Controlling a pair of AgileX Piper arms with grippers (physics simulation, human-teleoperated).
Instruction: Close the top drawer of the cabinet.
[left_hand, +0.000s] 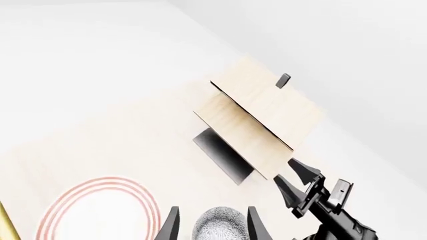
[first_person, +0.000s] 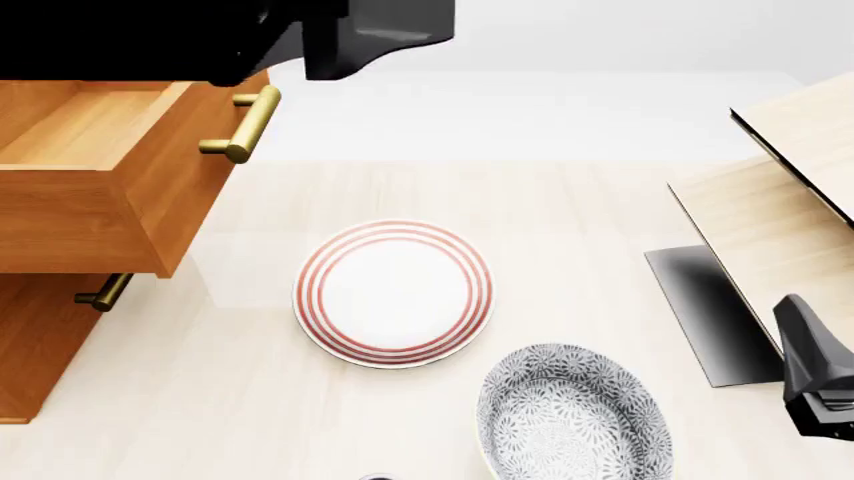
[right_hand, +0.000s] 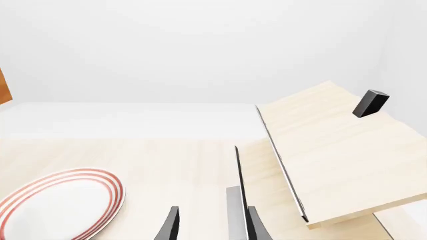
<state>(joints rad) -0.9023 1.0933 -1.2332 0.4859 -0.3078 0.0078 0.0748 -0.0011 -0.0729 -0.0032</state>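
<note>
The orange-brown cabinet (first_person: 40, 350) stands at the table's left edge. Its top drawer (first_person: 94, 215) is pulled far out, showing its empty inside, and its brass bar handle (first_person: 240, 125) faces right. A lower drawer's handle (first_person: 104, 292) shows beneath. A black part of my left arm (first_person: 334, 35) hangs just above and right of the top handle; its fingers are hidden there. In the left wrist view my left gripper (left_hand: 213, 227) is open and empty. My right gripper (first_person: 805, 335) is open and empty at the right, beside the pale unit; it also shows in its own view (right_hand: 213, 227).
A white plate with red rings (first_person: 394, 292) lies mid-table and a grey patterned bowl (first_person: 574, 415) lies nearer the front. A pale light-wood unit (first_person: 787, 210) with a black panel (first_person: 707, 310) fills the right side, with a small black block (right_hand: 369, 103) on top.
</note>
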